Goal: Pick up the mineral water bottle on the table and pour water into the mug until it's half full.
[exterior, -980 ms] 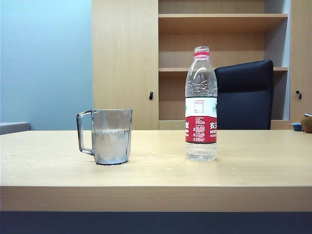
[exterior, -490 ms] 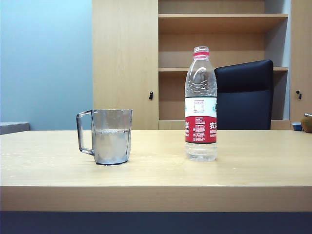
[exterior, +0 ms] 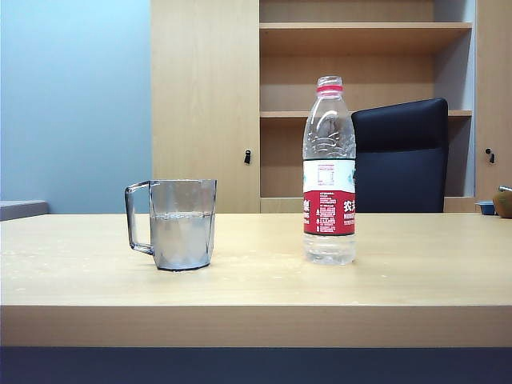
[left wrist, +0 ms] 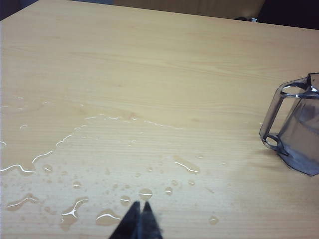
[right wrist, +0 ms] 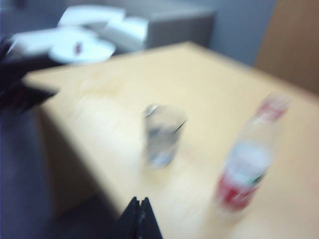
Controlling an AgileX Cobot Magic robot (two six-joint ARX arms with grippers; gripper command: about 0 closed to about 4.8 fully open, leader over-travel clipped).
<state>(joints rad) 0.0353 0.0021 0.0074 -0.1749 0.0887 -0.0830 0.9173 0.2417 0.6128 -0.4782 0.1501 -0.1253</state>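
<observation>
The mineral water bottle stands upright and uncapped on the table, right of centre, with a little water at its base. The mug stands to its left, handle pointing left, water filling about half of it. Neither arm shows in the exterior view. My left gripper is shut and empty above the wet tabletop, well away from the mug. My right gripper is shut and empty, off the table's edge, in a blurred view of the mug and bottle.
Spilled water drops and streaks lie on the wood beside the mug. A black office chair and wooden shelves stand behind the table. Small objects sit at the far right edge.
Bottle and mug have stayed put in the exterior view. No arm appears in it.
</observation>
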